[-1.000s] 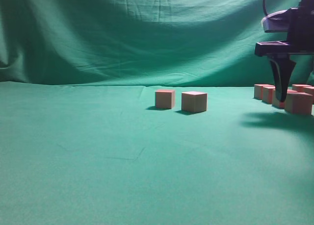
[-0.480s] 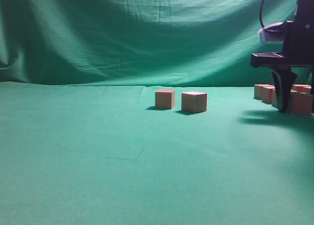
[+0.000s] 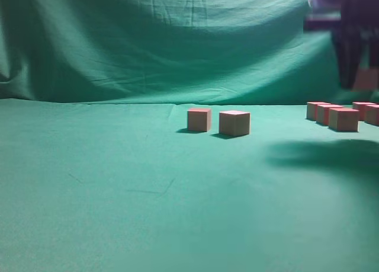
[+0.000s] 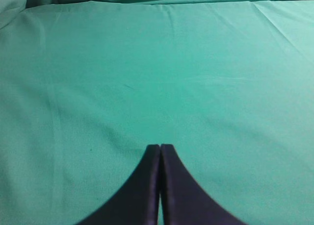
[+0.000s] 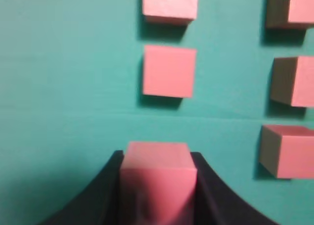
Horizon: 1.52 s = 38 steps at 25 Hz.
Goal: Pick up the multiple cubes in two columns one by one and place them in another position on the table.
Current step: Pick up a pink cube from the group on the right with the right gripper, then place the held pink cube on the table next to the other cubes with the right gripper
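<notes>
1. Far to the left, over bare green cloth, the left gripper hangs with its two dark fingers pressed together and nothing between them; no cube is near it in its wrist view.

2. Mid-table, two cubes stand side by side with a small gap, already set apart from the rest, the right one slightly nearer the camera.

3. At the right edge of the exterior view, the remaining cubes sit in two columns; from above, the right wrist view shows two in the left column and three in the right.

4. High on the right, the right gripper pinches one cube between its fingers, flat on two opposite sides, clear of the table (in the exterior view it is only a motion-blurred dark shape with a reddish patch).

5. Handling, as a judgement: the blocks look small, rigid and light, with matte faces that should not slip. Taking hold squarely across two opposite side faces, near the middle, suits them best; a grip on the corners could twist a block. Neighbours stand close, so the fingers need to drop into the gaps cleanly.
</notes>
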Each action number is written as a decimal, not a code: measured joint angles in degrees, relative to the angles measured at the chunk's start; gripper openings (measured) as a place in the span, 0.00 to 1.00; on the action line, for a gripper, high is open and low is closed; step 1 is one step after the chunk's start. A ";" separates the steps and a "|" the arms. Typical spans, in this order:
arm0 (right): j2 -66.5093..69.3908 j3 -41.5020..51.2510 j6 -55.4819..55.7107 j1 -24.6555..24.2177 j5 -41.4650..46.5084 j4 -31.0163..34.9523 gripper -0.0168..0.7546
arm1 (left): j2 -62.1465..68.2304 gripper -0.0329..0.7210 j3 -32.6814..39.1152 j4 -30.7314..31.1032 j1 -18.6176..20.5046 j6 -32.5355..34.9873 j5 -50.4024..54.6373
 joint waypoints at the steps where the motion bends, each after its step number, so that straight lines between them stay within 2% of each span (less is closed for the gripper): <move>1: -1.50 -1.34 -2.16 1.04 1.68 0.83 0.36 | 0.00 0.04 0.00 0.00 0.00 0.00 0.00; 4: -4.80 -5.53 -7.29 5.61 5.28 4.58 0.36 | 0.00 0.04 0.00 0.00 0.00 0.00 0.00; 8: -4.70 -12.99 -10.47 14.08 9.14 7.62 0.36 | 0.00 0.04 0.00 0.00 0.00 0.00 0.00; 12: 0.48 -23.73 -12.24 22.08 13.30 7.74 0.36 | 0.00 0.04 0.00 0.00 0.00 0.00 0.00; 16: 9.75 -35.20 -14.53 26.85 14.48 6.83 0.36 | 0.00 0.04 0.00 0.00 0.00 0.00 0.00; 23: 21.66 -44.14 -17.13 28.25 14.55 4.31 0.36 | 0.00 0.04 0.00 0.00 0.00 0.00 0.00; 26: 24.65 -44.35 -15.28 28.25 14.55 3.84 0.36 | 0.00 0.04 0.00 0.00 0.00 0.00 0.00; 32: 27.50 -44.35 -4.79 28.25 13.28 1.90 0.36 | 0.00 0.04 0.00 0.00 0.00 0.00 0.00; 38: 28.43 -44.48 -1.41 28.25 11.15 -1.04 0.36 | 0.00 0.04 0.00 0.00 0.00 0.00 0.00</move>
